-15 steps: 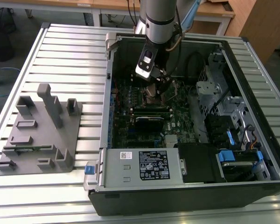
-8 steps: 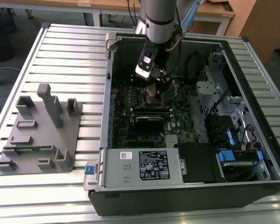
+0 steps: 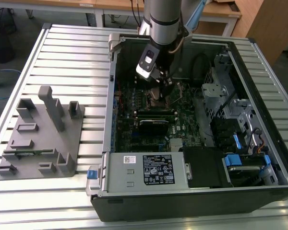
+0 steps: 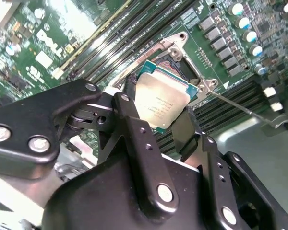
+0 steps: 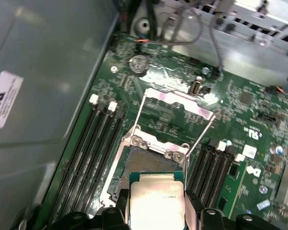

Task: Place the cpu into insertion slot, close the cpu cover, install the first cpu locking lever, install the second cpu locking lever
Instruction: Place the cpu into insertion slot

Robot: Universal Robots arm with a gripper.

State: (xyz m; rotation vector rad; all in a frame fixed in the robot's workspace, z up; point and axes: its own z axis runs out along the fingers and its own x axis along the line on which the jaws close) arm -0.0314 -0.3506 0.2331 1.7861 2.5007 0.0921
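In both wrist views my gripper (image 4: 158, 106) (image 5: 156, 200) is shut on the cpu (image 4: 164, 98) (image 5: 155, 207), a pale silver square chip pinched by its edges between two black fingers (image 4: 130, 120). The chip hangs tilted just above the insertion slot (image 5: 143, 165) (image 4: 180, 66), whose dark recess shows beyond it. The cpu cover (image 5: 176, 101) is swung open and back from the socket. Both thin wire locking levers (image 5: 139, 115) (image 5: 201, 136) are raised, and one lever (image 4: 230, 103) sticks out beside the socket. In the exterior view the gripper (image 3: 159, 91) reaches down inside the open computer case.
Long black memory slots (image 5: 93, 148) (image 5: 213, 167) flank the socket on both sides. A grey power supply box (image 3: 149, 168) lies along the case's near edge, and a drive cage (image 3: 221, 96) stands at the exterior view's right. A grey fixture plate (image 3: 41, 136) rests on the slatted table (image 3: 72, 48).
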